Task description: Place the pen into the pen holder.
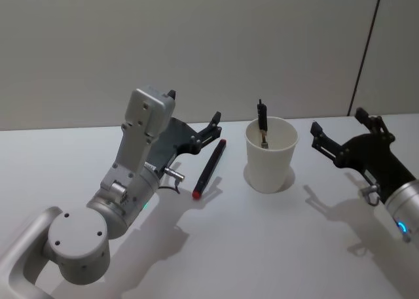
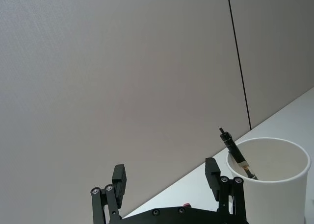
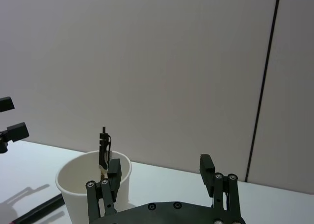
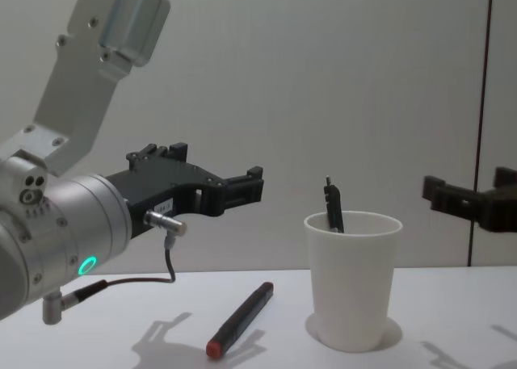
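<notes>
The pen point(image 1: 209, 169) lies flat on the white tabletop point(image 1: 262, 246), outside the pen holder point(image 1: 270, 158) and just to its left, not touching it. It is a black stick with a red end. The red end points toward the near edge and the dark end slants toward the far edge and slightly toward the cup. The pen holder, a plain white paper cup with a rolled rim, stands upright close to the tabletop's far edge, a little right of the middle. Inside it a second, dark pen point(image 1: 262, 123) leans against the far-left part of the rim, with its upper part sticking out above the cup. The left claw point(image 1: 194, 108) hangs over the tabletop on the left side of the lying pen. The chest view shows it raised clear of the surface and reaching toward the cup. Its black fingers point(image 2: 119, 177) are spread apart with nothing between them, and the tip of the nearer one sits above the pen's dark end. The right claw point(image 1: 338, 120) hangs on the other side of the cup, toward the tabletop's right edge. It is apart from the cup, with its fingers point(image 3: 206, 164) likewise spread wide and empty. A plain grey wall point(image 1: 196, 37) rises behind the far edge.
</notes>
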